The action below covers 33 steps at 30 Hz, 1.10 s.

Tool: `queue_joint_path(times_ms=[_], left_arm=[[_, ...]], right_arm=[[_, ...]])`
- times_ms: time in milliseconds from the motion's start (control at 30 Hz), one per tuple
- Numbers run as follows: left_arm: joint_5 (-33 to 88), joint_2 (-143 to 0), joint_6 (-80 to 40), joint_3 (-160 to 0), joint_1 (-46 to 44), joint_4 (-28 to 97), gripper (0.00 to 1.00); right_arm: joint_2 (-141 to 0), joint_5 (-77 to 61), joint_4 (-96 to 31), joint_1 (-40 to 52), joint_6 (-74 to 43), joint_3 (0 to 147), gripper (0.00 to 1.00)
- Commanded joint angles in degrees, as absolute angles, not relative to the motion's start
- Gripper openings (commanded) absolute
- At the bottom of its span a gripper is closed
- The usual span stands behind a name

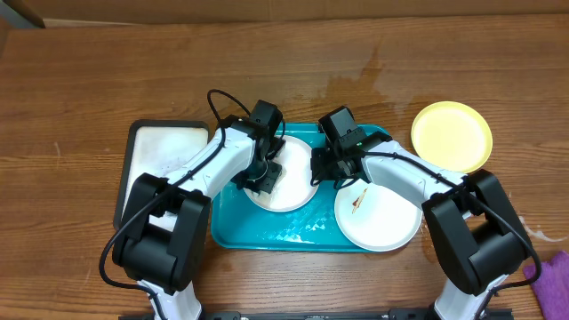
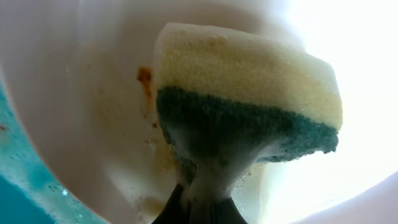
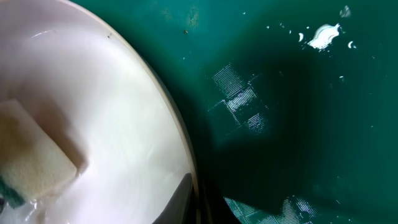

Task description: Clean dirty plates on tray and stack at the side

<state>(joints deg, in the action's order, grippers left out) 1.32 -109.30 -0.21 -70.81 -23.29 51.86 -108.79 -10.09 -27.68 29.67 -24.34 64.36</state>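
A white plate [image 1: 292, 194] lies on the left half of the teal tray [image 1: 302, 233]. My left gripper [image 1: 265, 178] is down over this plate, shut on a yellow sponge [image 2: 249, 87] with a dark green scouring side, pressed on the plate [image 2: 81, 93] beside an orange smear [image 2: 145, 78]. On the plate's right rim [image 3: 186, 155], my right gripper [image 1: 317, 171] is shut. A second white plate [image 1: 382, 218] with an orange smear sits on the tray's right end. Off the tray, at the far right, the yellow-green plate [image 1: 452, 135] rests on the table.
A smaller white tray with a black rim [image 1: 164, 151] stands left of the teal tray. A purple cloth [image 1: 556, 280] lies at the table's front right corner. A wet patch [image 1: 364, 84] darkens the wood behind the tray. The tray floor [image 3: 298, 93] is wet.
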Motion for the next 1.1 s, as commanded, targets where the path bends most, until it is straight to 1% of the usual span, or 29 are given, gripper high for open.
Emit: queue_joint_path(times_ms=[0,400,1067], left_arm=[[-2.1,-109.6,-0.9,-69.4,-23.3,49.6,0.04],[-3.9,-110.1,-1.3,-68.5,-23.3,47.0,0.04],[-5.1,-114.8,-1.3,-67.6,-23.3,34.5,0.04]], right_arm=[[-107.5,-9.5,-27.8,29.6,-24.3,63.9,0.04],[-107.5,-9.5,-27.9,29.6,-24.3,63.9,0.04],[-107.5,-9.5,-27.9,29.6,-24.3,63.9,0.04]])
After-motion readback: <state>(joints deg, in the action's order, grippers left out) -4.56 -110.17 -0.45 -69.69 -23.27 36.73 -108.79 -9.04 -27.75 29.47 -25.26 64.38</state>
